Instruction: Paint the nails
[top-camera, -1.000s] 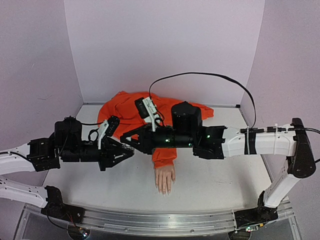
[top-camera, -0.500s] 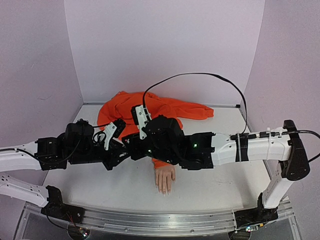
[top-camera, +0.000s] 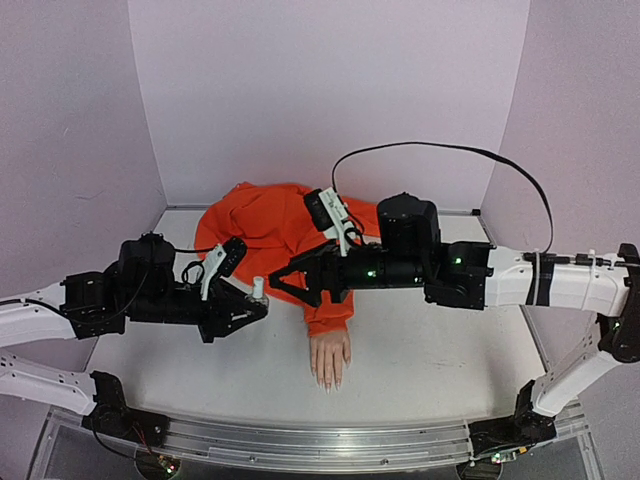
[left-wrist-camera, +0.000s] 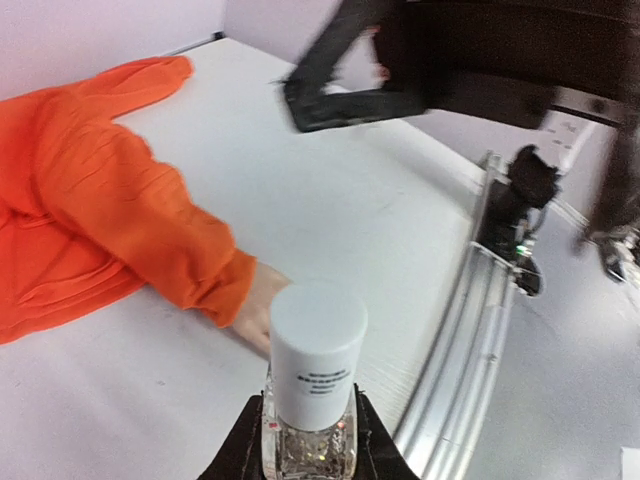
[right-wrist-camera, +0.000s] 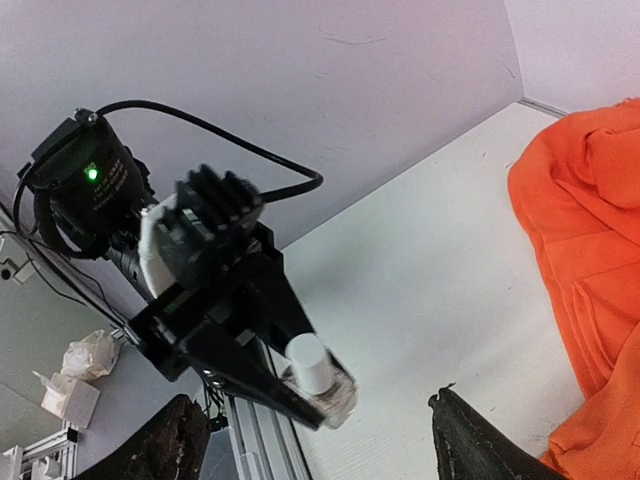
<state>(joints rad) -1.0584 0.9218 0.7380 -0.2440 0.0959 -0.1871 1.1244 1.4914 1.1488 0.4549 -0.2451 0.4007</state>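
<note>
White table (top-camera: 430, 370) between lilac walls (top-camera: 330, 90): left gripper (top-camera: 258, 308) clamps a white-capped bottle (left-wrist-camera: 318, 350), right gripper (top-camera: 274, 286) spread wide

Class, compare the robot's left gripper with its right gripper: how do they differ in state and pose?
The left gripper is shut on a small clear bottle with a white cap; the right gripper is open and empty. The left gripper reaches in from the left, the right gripper from the right, so they face each other. Both are mostly black.
</note>
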